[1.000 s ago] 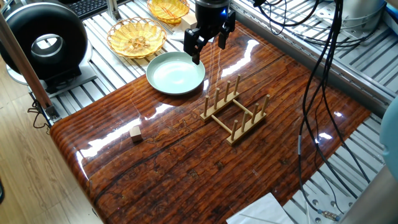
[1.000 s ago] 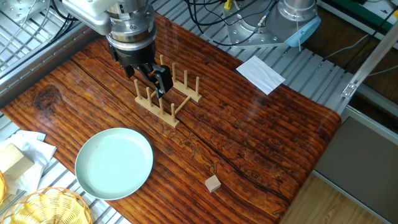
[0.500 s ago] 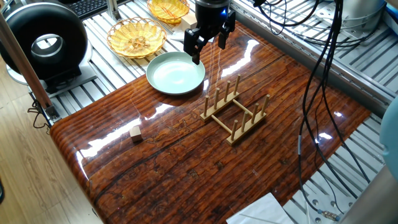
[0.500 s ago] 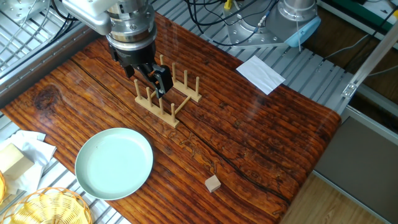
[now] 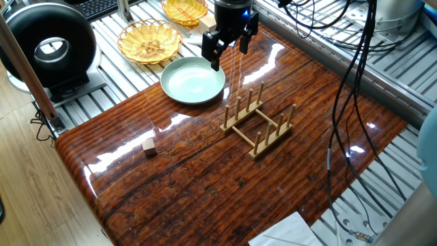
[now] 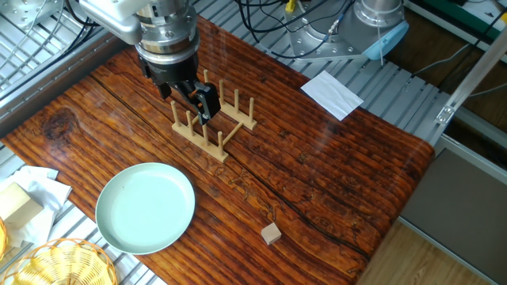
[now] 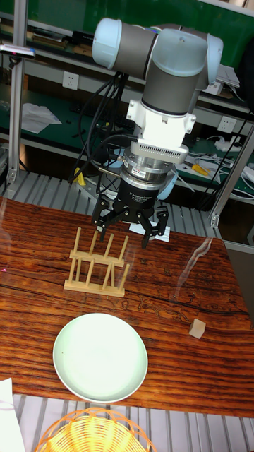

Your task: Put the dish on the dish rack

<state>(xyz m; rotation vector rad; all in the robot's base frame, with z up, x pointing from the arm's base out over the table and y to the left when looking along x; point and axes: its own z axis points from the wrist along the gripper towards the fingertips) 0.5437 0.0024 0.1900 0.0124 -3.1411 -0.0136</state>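
The dish (image 5: 192,79) (image 6: 146,207) (image 7: 100,357) is a pale mint-green plate lying flat on the wooden table near its edge. The dish rack (image 5: 258,121) (image 6: 212,119) (image 7: 97,264) is a small light-wood rack with upright pegs, standing empty mid-table. My gripper (image 5: 229,49) (image 6: 188,98) (image 7: 128,227) hangs open in the air, fingers spread with nothing between them. It hovers above the table between the dish and the rack; in the tall fixed view it sits just above the rack's right end.
Two woven yellow baskets (image 5: 149,41) (image 5: 184,10) sit beyond the dish off the table edge. A small wooden cube (image 5: 149,145) (image 6: 272,233) (image 7: 197,327) lies on the table. White paper (image 6: 331,94) lies at one corner. Cables (image 5: 355,75) hang along one side.
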